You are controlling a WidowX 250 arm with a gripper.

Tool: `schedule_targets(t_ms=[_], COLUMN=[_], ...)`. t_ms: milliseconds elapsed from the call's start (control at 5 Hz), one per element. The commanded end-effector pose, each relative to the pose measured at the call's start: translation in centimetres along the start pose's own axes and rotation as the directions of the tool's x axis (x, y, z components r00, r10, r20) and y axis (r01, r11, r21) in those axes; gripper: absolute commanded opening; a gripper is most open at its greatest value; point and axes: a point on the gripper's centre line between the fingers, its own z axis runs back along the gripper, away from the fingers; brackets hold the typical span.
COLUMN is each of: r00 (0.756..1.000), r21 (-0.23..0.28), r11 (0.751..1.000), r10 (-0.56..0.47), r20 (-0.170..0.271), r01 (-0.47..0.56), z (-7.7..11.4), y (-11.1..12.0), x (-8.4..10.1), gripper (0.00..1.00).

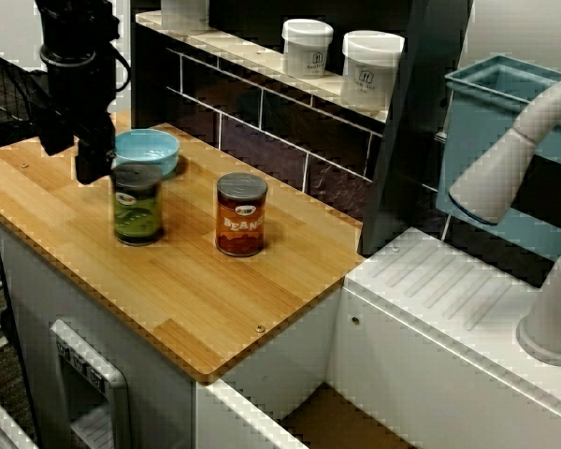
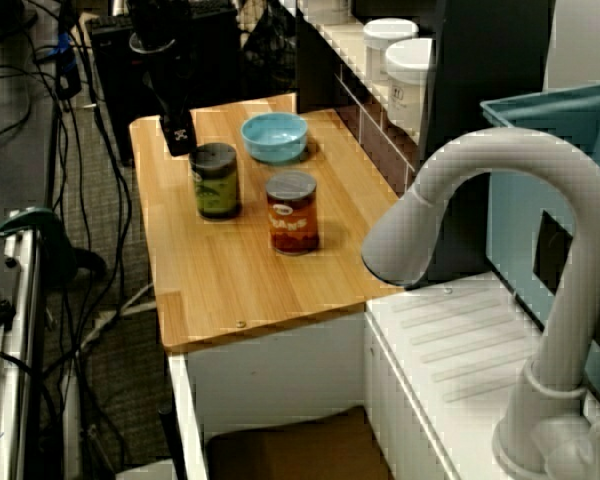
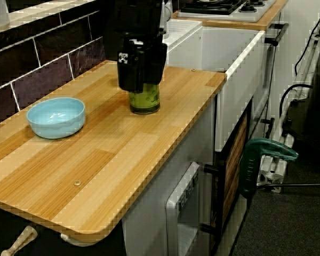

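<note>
- green can [image 1: 136, 206] stands upright on the wooden worktop [image 1: 196, 299], roughly midway between its front edge and the tiled back wall, lid on and green label facing the front.
- The black gripper [image 1: 93, 166] hangs just beside the can's top, on the side away from the orange can [image 1: 241, 217]. Its lower end is below the lid.
- In the view from the front the gripper's tip overlaps the lid's edge. Whether it touches the can cannot be told.
- In the view from the worktop's end the gripper [image 3: 141, 85] covers the upper half of the can [image 3: 145, 102], and only the lower part of the label shows beneath it.
- Fingers: they are spread. They are not seen wrapped around the can.
- The orange can, labelled BEANS, stands upright near the green one and apart from it, towards the sink side.
- A light blue bowl [image 1: 150, 150] sits behind the green can, close to the wall and not touching the can.
- Three white jars [image 1: 371, 67] stand on the ledge above the tiles.
- A white faucet [image 2: 480, 200] arches over the white drainboard beside the worktop.
</note>
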Motion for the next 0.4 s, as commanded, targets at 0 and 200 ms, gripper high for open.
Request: schedule_targets(t_ms=[0, 200], r00=[1.000, 1.000], r21=[-0.082, -0.096], r11=[0.996, 0.995], r10=[0.018, -0.007], r20=[-0.011, -0.026], r01=[-0.019, 0.005], z=[1.8, 3.0], y=[-2.4, -3.1], x=[0.6, 0.3], gripper=[1.00, 1.00])
